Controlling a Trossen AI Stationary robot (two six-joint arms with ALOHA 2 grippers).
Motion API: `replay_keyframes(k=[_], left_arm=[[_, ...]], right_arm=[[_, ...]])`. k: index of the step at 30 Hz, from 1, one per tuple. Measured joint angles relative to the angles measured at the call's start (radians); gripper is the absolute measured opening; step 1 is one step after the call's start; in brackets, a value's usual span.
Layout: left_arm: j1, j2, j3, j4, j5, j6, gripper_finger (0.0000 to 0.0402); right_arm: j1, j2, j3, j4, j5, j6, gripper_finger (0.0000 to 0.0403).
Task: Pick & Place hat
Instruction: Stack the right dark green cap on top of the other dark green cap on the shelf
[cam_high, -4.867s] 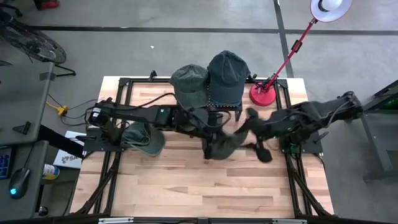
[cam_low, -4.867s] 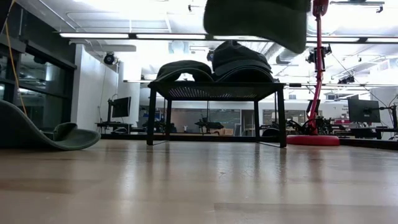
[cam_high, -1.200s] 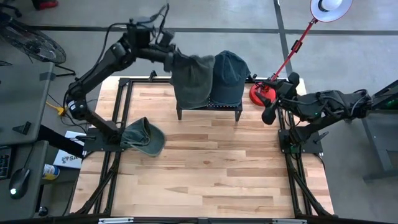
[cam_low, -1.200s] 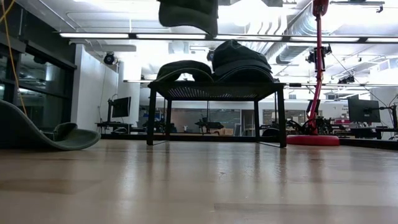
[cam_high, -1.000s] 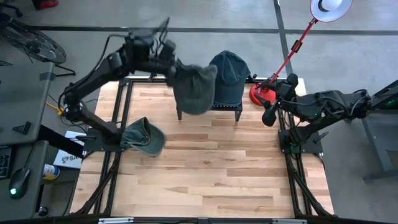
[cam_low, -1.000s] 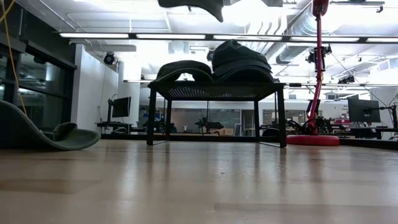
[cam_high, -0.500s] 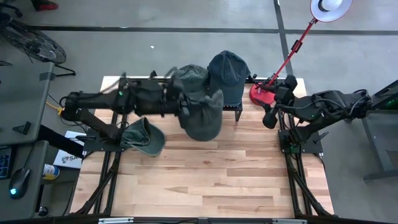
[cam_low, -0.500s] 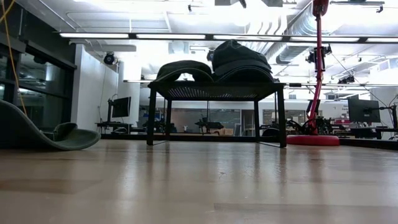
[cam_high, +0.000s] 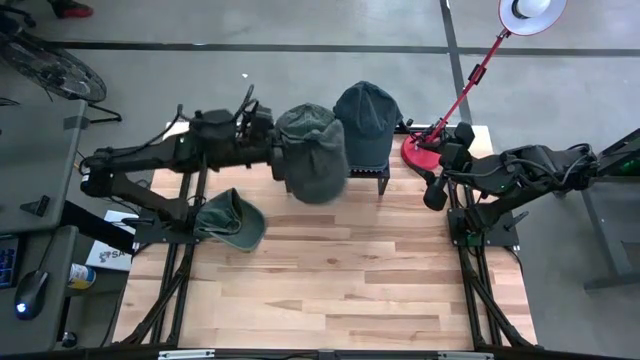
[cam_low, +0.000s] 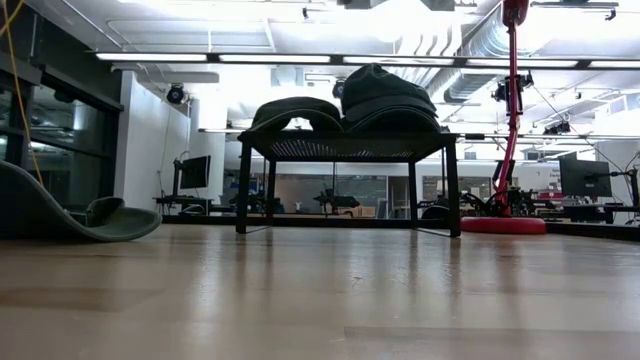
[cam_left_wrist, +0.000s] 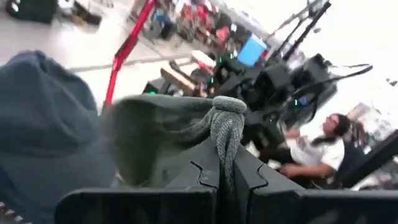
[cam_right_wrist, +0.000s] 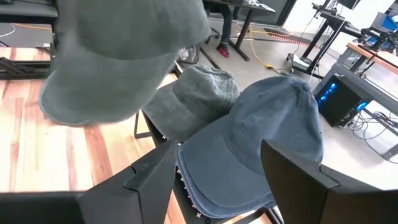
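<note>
No lettering can be read on the hats.

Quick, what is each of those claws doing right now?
Left gripper: closed, pinching the green hat above the table.
Right gripper: open, holding nothing, at the table's right edge.

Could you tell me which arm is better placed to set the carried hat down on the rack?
Left. The left gripper already pinches the green hat just above the rack, while the right gripper waits empty by the table's edge.
</note>
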Motion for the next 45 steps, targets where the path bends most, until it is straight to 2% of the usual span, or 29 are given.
replay_keyframes(k=[5, 9, 27, 33, 45], left_arm=[[0.139, -0.02, -0.002, -0.022, 0.241, -0.009, 0.0], [0.246, -0.018, -0.002, -0.007, 0.372, -0.024, 0.0], [0.506, -0.027, -0.194, 0.201, 0.674, -0.093, 0.0], [0.576, -0.022, -0.233, 0.21, 0.778, -0.101, 0.0], [0.651, -0.02, -0.284, 0.241, 0.862, -0.103, 0.0]], right_arm=[[0.0, 0.0, 0.0, 0.0, 0.0, 0.0, 0.0227], [0.0, 0.0, 0.0, 0.0, 0.008, -0.013, 0.0227], [0.0, 0.0, 0.0, 0.001, 0.05, -0.007, 0.0227], [0.0, 0.0, 0.0, 0.001, 0.06, -0.007, 0.0227], [0.0, 0.001, 0.0, 0.001, 0.101, 0.008, 0.0227]])
